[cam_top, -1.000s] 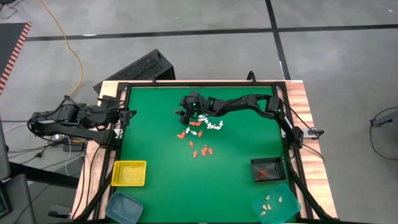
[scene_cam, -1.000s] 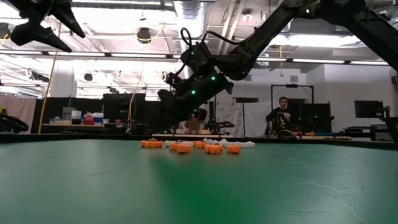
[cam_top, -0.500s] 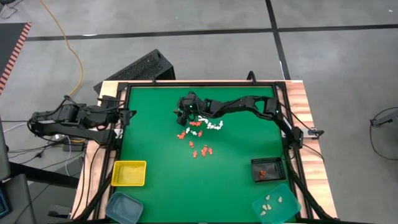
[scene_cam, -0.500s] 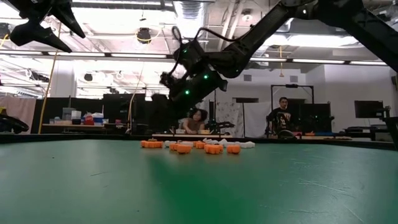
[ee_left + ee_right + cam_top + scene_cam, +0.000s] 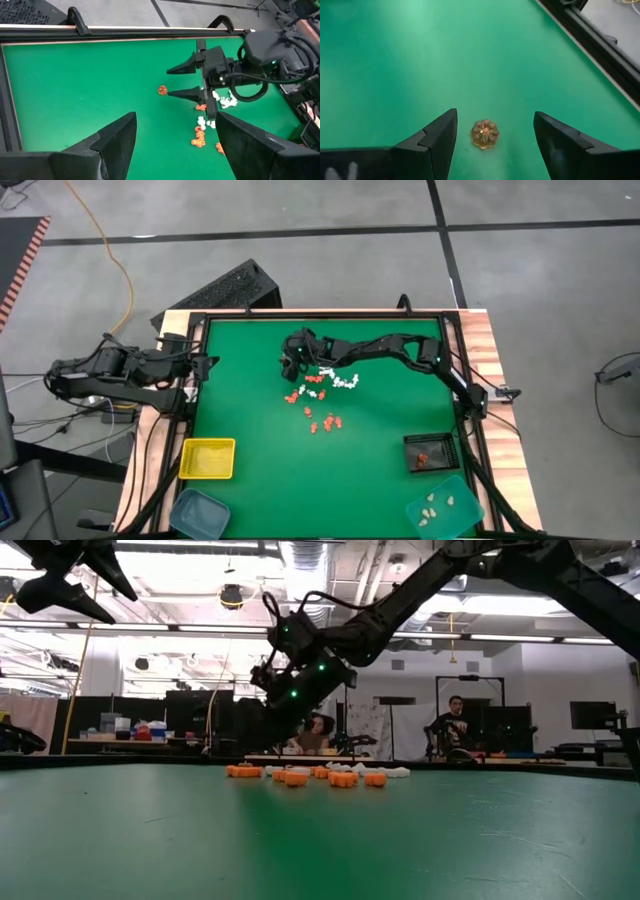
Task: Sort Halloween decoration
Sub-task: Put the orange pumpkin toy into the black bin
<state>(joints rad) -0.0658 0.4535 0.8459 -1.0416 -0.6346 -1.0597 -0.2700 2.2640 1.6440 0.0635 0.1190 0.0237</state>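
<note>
Small orange and white Halloween decorations [image 5: 318,392] lie heaped on the green mat [image 5: 250,410] near its middle. One orange pumpkin piece [image 5: 484,134] lies apart, on the mat left of the heap. My right gripper [image 5: 495,114] hovers open above the mat, slanting down, one finger on either side of that pumpkin [image 5: 162,90] without touching it. In the high view the right gripper [image 5: 288,356] is just left of the heap's far end. My left gripper [image 5: 176,116] waits open at the table's left edge [image 5: 200,366], raised above it.
A yellow tray [image 5: 208,458] and a teal tray [image 5: 197,513] stand at the near left. A black tray [image 5: 431,452] holding orange pieces and a teal tray [image 5: 443,507] holding white pieces stand at the near right. A dark frame [image 5: 320,314] rims the mat.
My right gripper has moved a little toward the table's left edge, off the heap's far end and over the lone pumpkin, tipping slightly. It has stayed open. The decorations have not moved.
</note>
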